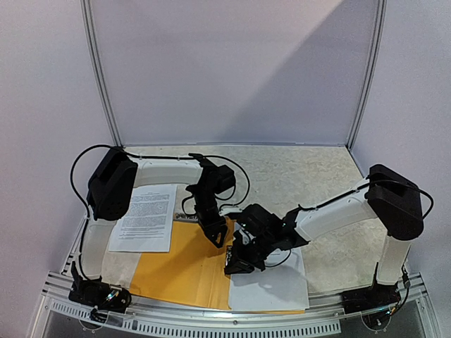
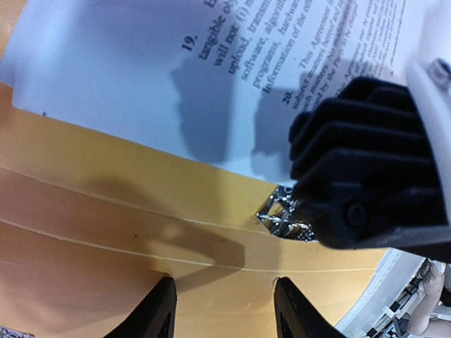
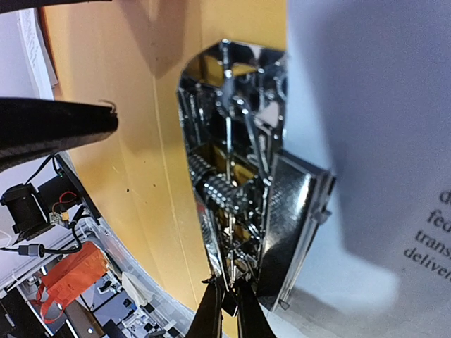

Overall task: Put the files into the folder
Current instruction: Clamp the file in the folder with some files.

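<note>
Our left arm (image 1: 165,171), at 9 o'clock, and right arm (image 1: 335,215), at 3 o'clock, have white links and bulky black joint housings. Thin black cables (image 1: 72,172) loop beside them. The left claw (image 2: 222,313) and right claw (image 3: 227,310) are black.

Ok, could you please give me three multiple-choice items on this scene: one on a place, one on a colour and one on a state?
1. Where is the metal clip?
A on the bare table
B inside the open folder
C on top of an arm

2. What colour is the folder?
A blue
B green
C orange-yellow

3. How is the left tool?
A open
B shut tight, empty
C shut on the clip

Answers:
1. B: the right wrist view shows the clip lying against the orange plastic.
2. C: every view shows that colour.
3. A: its fingers stand apart with nothing between them.
</note>
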`<state>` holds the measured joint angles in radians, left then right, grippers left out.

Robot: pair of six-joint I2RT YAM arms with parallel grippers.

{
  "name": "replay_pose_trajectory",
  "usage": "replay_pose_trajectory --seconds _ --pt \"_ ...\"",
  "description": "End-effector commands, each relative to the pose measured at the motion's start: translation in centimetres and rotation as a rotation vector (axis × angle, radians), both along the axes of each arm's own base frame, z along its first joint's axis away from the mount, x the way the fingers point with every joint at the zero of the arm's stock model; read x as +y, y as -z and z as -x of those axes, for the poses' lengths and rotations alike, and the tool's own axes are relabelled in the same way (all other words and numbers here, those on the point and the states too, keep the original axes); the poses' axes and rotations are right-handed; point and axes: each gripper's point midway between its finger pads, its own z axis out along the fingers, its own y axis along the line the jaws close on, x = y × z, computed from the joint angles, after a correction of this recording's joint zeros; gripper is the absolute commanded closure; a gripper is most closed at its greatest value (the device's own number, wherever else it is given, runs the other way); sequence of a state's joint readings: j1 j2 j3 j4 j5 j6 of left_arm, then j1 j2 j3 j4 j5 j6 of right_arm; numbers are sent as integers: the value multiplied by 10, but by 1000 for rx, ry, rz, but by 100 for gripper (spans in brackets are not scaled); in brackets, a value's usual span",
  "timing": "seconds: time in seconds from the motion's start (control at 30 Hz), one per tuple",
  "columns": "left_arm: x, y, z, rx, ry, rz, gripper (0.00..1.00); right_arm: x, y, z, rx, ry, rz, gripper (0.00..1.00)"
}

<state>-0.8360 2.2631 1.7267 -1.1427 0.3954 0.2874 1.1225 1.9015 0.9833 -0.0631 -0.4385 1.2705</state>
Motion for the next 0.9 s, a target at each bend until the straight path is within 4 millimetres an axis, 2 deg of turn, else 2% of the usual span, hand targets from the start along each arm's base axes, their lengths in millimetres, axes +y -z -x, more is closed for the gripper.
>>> replay_pose_trajectory --seconds 0.0,0.13,0.4,0.6,0.67,0.73,0.87 --pt "16 67 -18 -97 40 -106 50 -70 70 26 60 -50 355 100" --pt "16 67 -18 -97 42 -107 49 -79 83 32 71 -79 410 100" --pt "15 69 -18 -96 41 -109 50 -87 93 32 39 -113 496 95" --pt "16 69 -18 -95 42 -112 49 -115 104 36 25 -106 587 100" --pt "16 70 -18 -95 40 -112 50 -109 103 38 21 -114 552 100" --pt "16 70 -18 -94 42 -111 50 -94 100 39 13 -135 495 99" --pt "16 69 -18 -96 43 -112 50 -77 101 41 3 -193 480 94"
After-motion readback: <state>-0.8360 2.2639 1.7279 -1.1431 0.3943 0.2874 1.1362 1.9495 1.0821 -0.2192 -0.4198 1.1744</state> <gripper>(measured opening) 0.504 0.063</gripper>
